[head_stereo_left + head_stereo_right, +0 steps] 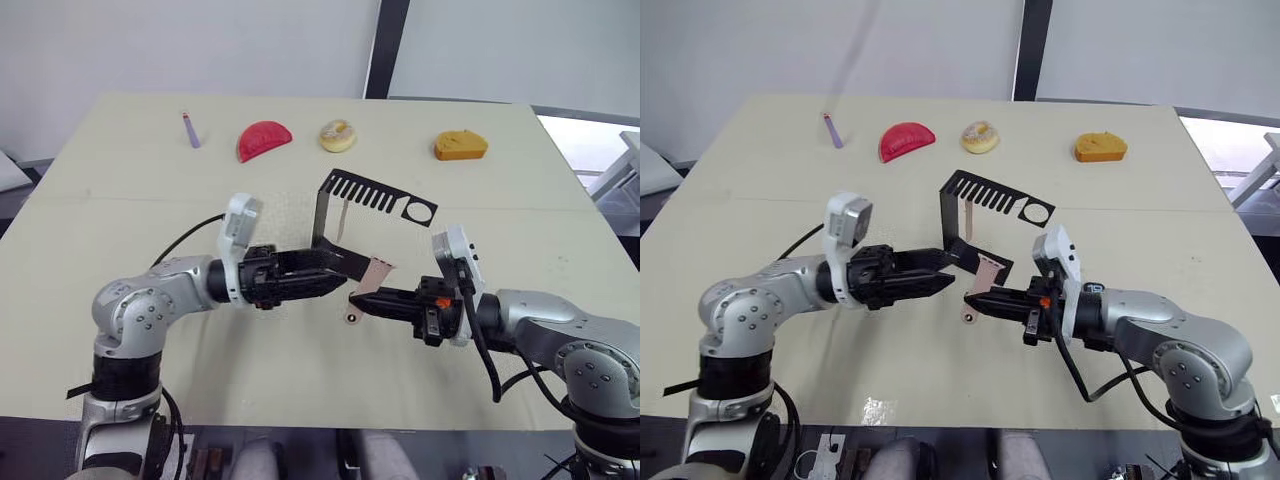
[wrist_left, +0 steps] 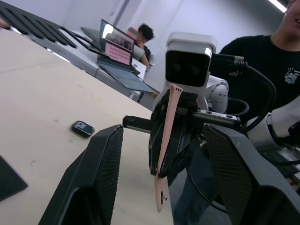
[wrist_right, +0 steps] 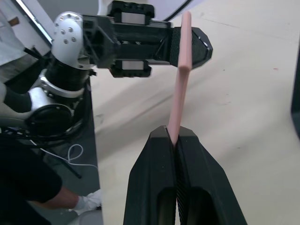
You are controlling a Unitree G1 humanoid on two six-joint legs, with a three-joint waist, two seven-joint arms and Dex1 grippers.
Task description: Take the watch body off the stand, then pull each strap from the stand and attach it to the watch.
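Note:
The black stand (image 1: 365, 190) rises at the table's middle, and one pale pink strap (image 1: 340, 218) hangs from its slotted arm. My right gripper (image 1: 356, 300) is shut on the other strap (image 3: 179, 84), which it holds tilted well above the table in front of the stand's base. My left gripper (image 1: 338, 270) is open, its fingers (image 2: 98, 168) pointing at that strap without touching it. The small black watch body (image 2: 83, 128) lies flat on the table near the right gripper.
Along the table's far side lie a purple stick (image 1: 190, 130), a red half-round piece (image 1: 263, 140), a pale ring-shaped piece (image 1: 338, 135) and an orange piece (image 1: 460, 146). A person and a laptop (image 2: 117, 47) are beyond the table's right edge.

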